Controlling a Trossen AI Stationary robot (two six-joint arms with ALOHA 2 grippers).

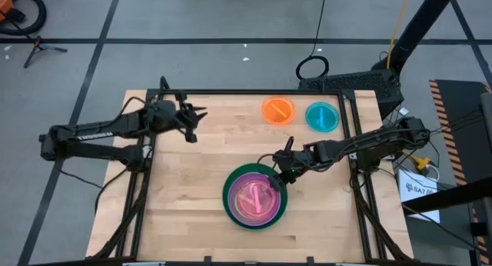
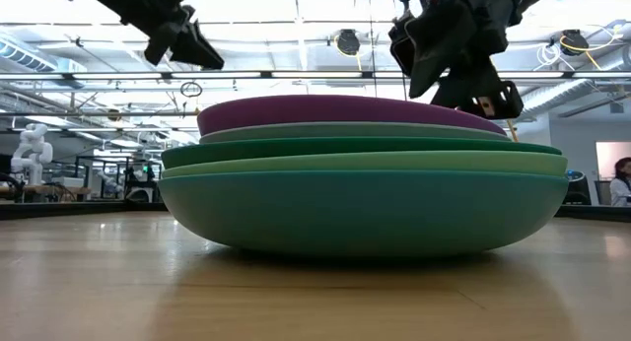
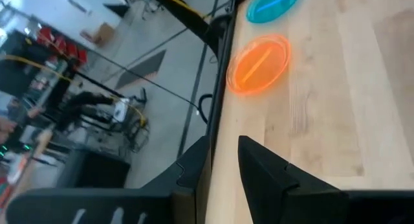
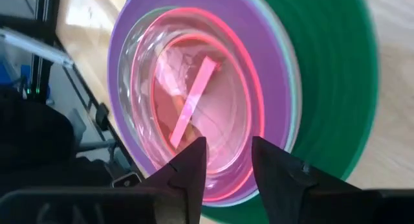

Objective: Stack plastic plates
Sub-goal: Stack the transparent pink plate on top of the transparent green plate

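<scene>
A stack of plastic plates (image 1: 255, 197) rests on the table near its middle. From the low view it goes teal at the bottom (image 2: 355, 213), then light green, dark green, mint and purple (image 2: 335, 112). Pink plates (image 4: 194, 107) nest on top. An orange plate (image 1: 278, 110) and a small teal plate (image 1: 322, 116) lie separately near the far edge. My right gripper (image 1: 283, 167) hovers open over the stack's far right rim, its fingers (image 4: 194, 160) above the pink plates. My left gripper (image 1: 192, 116) hangs open above the far left of the table.
The table's raised dark frame (image 1: 231, 93) runs along the far edge, close behind the orange and teal plates. Bare wood (image 1: 184, 189) lies left of the stack and in front of it. Cables and equipment sit off the table to the right (image 1: 423, 174).
</scene>
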